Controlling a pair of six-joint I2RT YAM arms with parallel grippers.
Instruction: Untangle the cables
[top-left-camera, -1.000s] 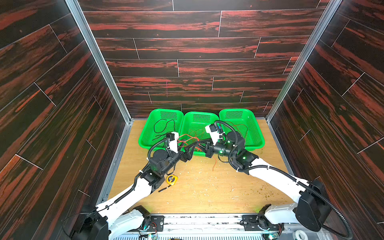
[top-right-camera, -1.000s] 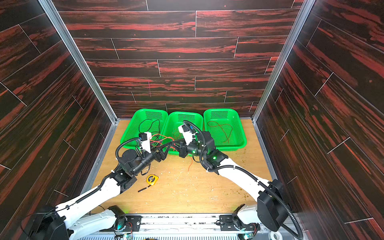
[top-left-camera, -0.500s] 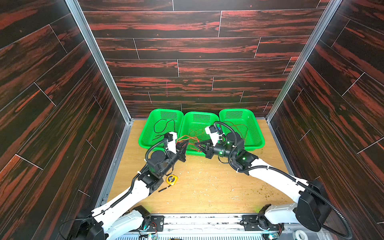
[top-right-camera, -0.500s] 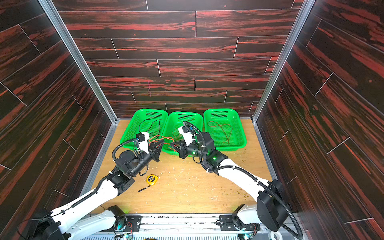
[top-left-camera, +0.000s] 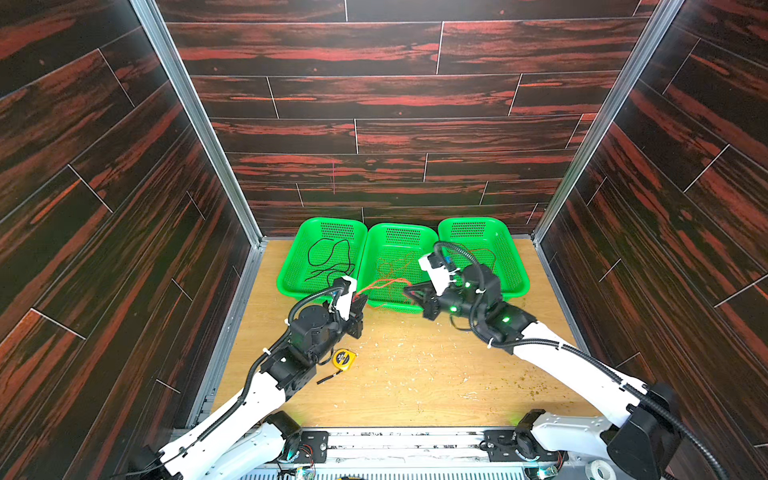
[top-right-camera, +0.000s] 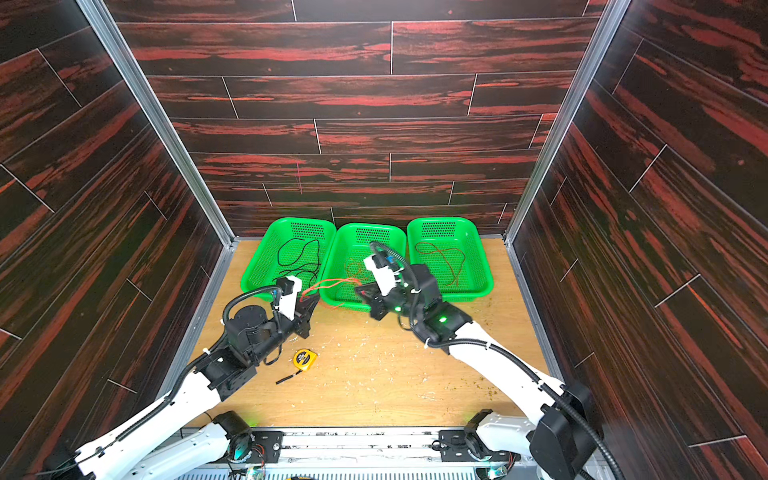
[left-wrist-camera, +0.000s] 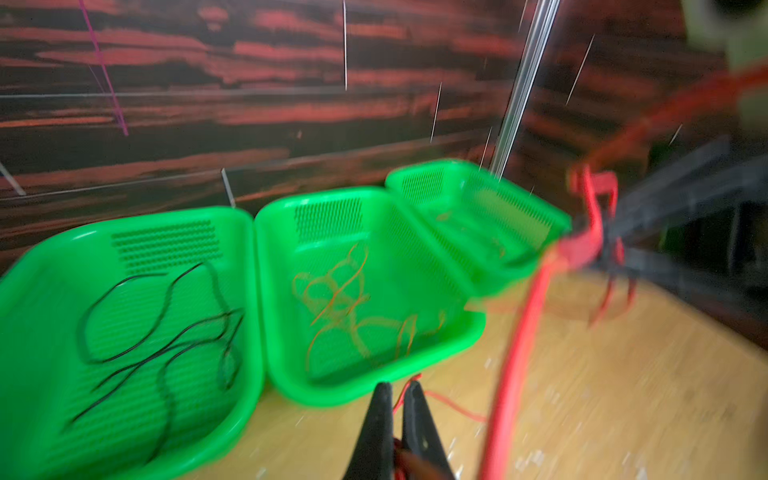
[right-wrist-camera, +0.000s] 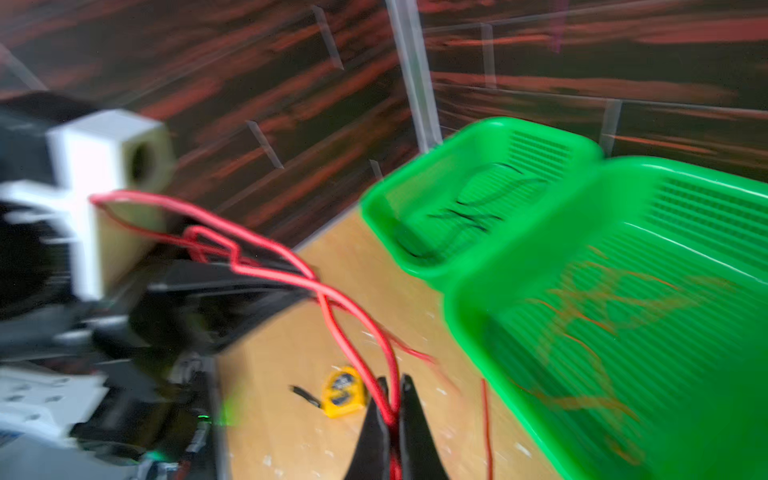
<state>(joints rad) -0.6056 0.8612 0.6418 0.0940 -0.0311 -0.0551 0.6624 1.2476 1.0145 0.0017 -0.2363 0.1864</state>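
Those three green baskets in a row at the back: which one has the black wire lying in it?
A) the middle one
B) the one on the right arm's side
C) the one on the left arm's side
C: in a top view the black wire loops inside the left basket, on the left arm's side, while the middle basket holds an orange wire.
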